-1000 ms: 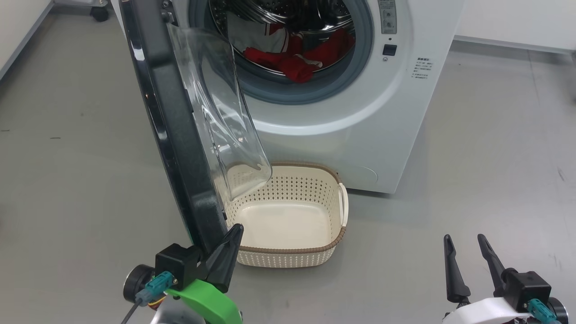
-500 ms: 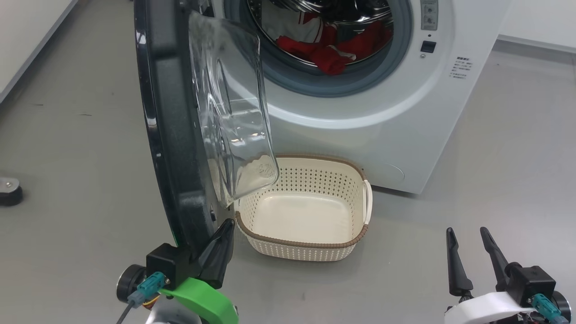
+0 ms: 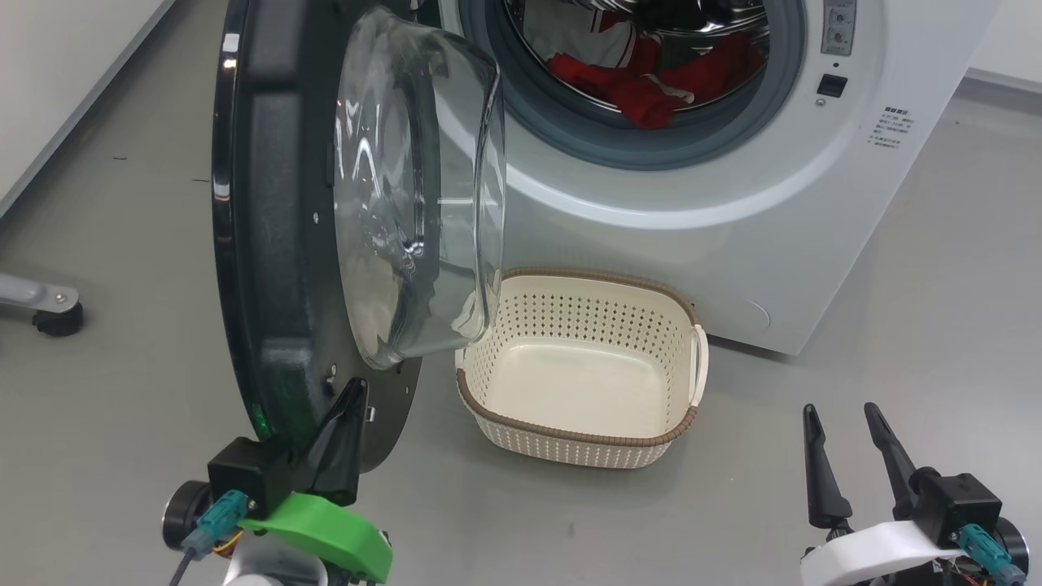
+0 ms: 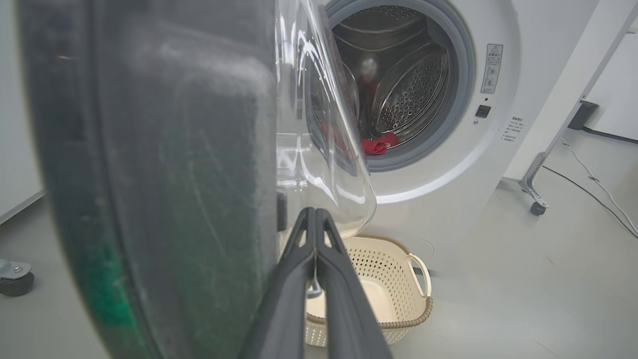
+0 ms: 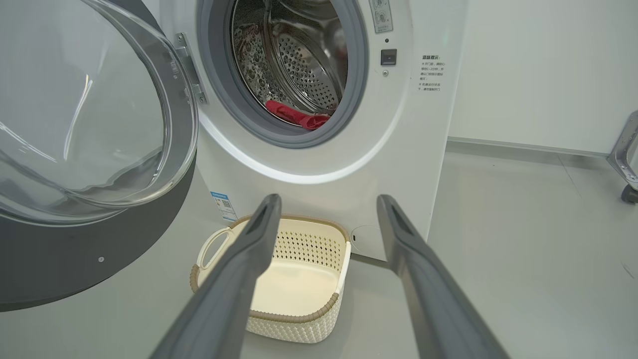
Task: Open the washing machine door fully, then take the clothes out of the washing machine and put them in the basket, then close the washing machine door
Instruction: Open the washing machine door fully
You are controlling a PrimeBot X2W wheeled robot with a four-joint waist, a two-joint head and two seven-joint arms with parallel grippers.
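Note:
The washing machine (image 3: 692, 203) stands with its door (image 3: 269, 244) swung out to the left, the clear glass bowl (image 3: 415, 187) facing the drum. Red clothes (image 3: 643, 85) lie in the drum. The cream basket (image 3: 570, 446) sits on the floor before the washer, with nothing in it. My left gripper (image 3: 354, 391) is shut, its tips against the inner face of the door's lower rim; in the left wrist view the left gripper (image 4: 314, 212) lies beside the door (image 4: 174, 174). My right gripper (image 3: 838, 411) is open at the lower right, holding nothing; the right gripper (image 5: 329, 199) points over the basket (image 5: 299, 324).
A caster wheel on a metal leg (image 3: 57, 313) stands on the grey floor at the left, near a white wall (image 3: 49, 81). To the washer's right are a wheeled frame leg (image 4: 536, 199) and a cable (image 4: 593, 184) on the floor.
The camera has turned, shifting the washer to the right in the view. The door has swung wider open, showing more of its inner face, and my left gripper went left with it. Right gripper unchanged.

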